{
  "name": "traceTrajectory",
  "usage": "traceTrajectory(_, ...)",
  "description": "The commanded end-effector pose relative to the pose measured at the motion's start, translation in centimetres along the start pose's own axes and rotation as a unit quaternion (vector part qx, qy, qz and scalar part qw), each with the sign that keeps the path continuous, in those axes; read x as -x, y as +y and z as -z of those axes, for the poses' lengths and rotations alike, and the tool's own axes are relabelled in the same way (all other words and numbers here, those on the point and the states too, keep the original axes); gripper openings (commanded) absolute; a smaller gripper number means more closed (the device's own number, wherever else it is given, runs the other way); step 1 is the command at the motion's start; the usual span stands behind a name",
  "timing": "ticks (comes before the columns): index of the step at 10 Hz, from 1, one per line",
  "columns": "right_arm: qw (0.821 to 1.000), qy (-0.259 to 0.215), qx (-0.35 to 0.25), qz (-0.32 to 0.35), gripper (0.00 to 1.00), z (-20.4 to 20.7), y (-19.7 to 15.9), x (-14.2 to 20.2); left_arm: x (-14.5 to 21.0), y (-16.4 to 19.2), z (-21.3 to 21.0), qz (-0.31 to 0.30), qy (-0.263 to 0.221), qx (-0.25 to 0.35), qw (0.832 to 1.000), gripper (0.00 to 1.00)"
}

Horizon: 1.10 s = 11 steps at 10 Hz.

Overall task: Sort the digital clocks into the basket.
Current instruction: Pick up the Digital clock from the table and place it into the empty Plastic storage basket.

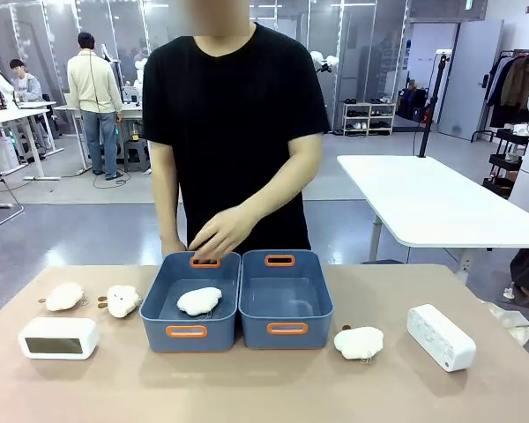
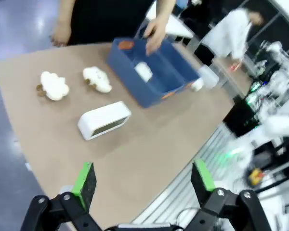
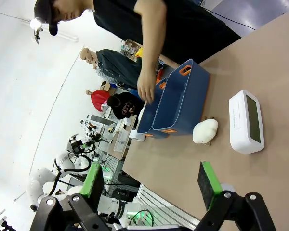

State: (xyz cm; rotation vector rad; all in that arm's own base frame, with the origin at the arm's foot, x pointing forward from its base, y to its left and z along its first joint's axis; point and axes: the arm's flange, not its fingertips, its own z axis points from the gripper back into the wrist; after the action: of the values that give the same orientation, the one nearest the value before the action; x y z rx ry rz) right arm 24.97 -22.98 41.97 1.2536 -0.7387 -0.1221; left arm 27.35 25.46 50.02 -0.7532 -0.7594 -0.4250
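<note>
Okay, my left gripper [image 2: 143,174] is spread wide with nothing between the pads, hanging over the near edge of the table [image 2: 135,154]. Just past it the left clock [image 2: 104,120] lies on the table, display toward my side, touching nothing. My right gripper [image 3: 149,175] is also fully spread and empty, above the table. Ahead of it the right clock [image 3: 246,121] sits on the table with its grey display showing.

From the front, the left clock [image 1: 58,337] is near the left front and the right clock [image 1: 441,337] is far right, set at an angle. Both are outside the bins.

The left bin [image 1: 163,339] and right bin [image 1: 257,337] stand side by side mid-table, walls touching. A binned plush [image 1: 199,300] lies in the left bin. In the blurry left wrist view, the white blob inside is probably that same one.

The outer plush [image 1: 64,296] and inner plush [image 1: 122,300] sit left of the left bin, behind the left clock. The right plush [image 1: 359,342] lies just beside the right bin's front corner, between it and the right clock.

The person's hand [image 1: 220,233] hovers at the left bin's far rim, fingers down, by the orange handle.
</note>
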Motion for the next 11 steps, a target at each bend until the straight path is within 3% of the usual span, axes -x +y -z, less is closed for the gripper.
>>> traceTrajectory(1,1.0,-0.005,-0.006,-0.007,1.0,0.0,0.0,-0.2,-3.9,-2.0,4.8,0.227,0.189,-0.13,0.946,1.0)
traceTrajectory(2,1.0,-0.005,-0.006,-0.007,1.0,0.0,0.0,-0.2,-5.1,-2.5,7.6,0.288,0.239,-0.122,0.919,1.0)
traceTrajectory(4,1.0,-0.005,-0.006,-0.007,1.0,0.0,0.0,-0.2,-6.5,-3.3,12.9,0.401,0.294,-0.1,0.862,1.0)
traceTrajectory(6,1.0,-0.005,-0.006,-0.007,1.0,0.0,0.0,-0.2,-6.8,-4.3,16.9,0.48,0.361,-0.071,0.796,1.0)
traceTrajectory(7,1.0,-0.005,-0.006,-0.007,1.0,0.0,0.0,-0.2,-7.0,-4.7,18.5,0.5,0.379,-0.061,0.776,1.0)
traceTrajectory(10,1.0,-0.005,-0.006,-0.007,1.0,0.0,0.0,-0.2,-6.1,-5.5,24.0,0.519,0.424,-0.009,0.742,1.0)
traceTrajectory(11,1.0,-0.005,-0.006,-0.007,1.0,0.0,0.0,-0.2,-6.3,-5.4,26.2,0.521,0.427,-0.002,0.739,1.0)
